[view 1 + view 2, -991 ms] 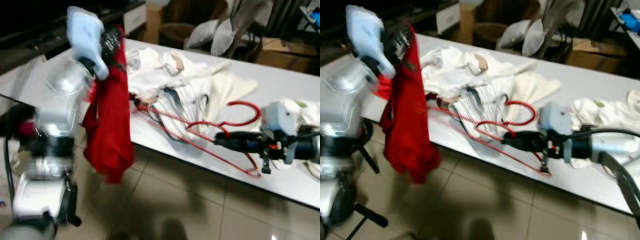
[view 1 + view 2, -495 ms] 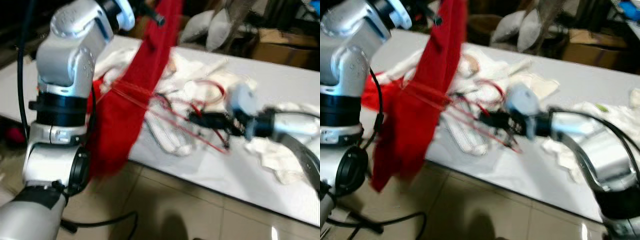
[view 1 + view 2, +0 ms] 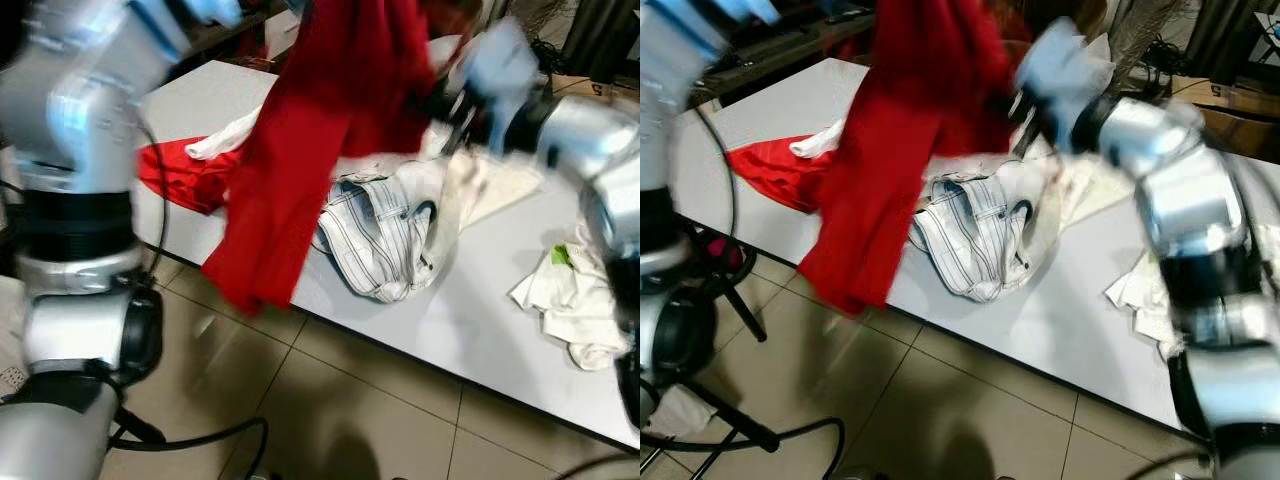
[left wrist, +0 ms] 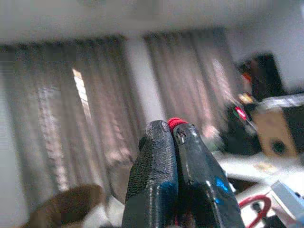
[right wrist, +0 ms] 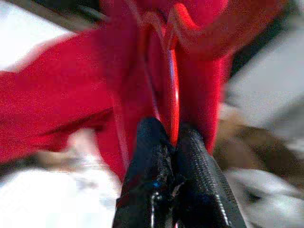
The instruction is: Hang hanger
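A red garment (image 3: 320, 130) hangs in the air over the near edge of the white table (image 3: 470, 320). My left gripper (image 4: 172, 130) is held high and is shut on a small fold of the red garment (image 4: 175, 123). My right gripper (image 5: 172, 129) is shut on the thin red wire of the hanger (image 5: 175, 90), which sits inside the red garment (image 5: 71, 104). In the left eye view my right gripper (image 3: 447, 100) is raised against the garment's right side, blurred. Most of the hanger is hidden by the cloth.
On the table lie a striped white garment (image 3: 380, 230), a second red cloth (image 3: 175, 175) at the left end and a crumpled white cloth (image 3: 570, 300) at the right. Tiled floor (image 3: 330, 410) and a black cable (image 3: 200, 440) are in front of the table.
My right gripper has lifted the hanger off the table and up into the red garment. The left arm has raised the garment higher. The camera has shifted too.
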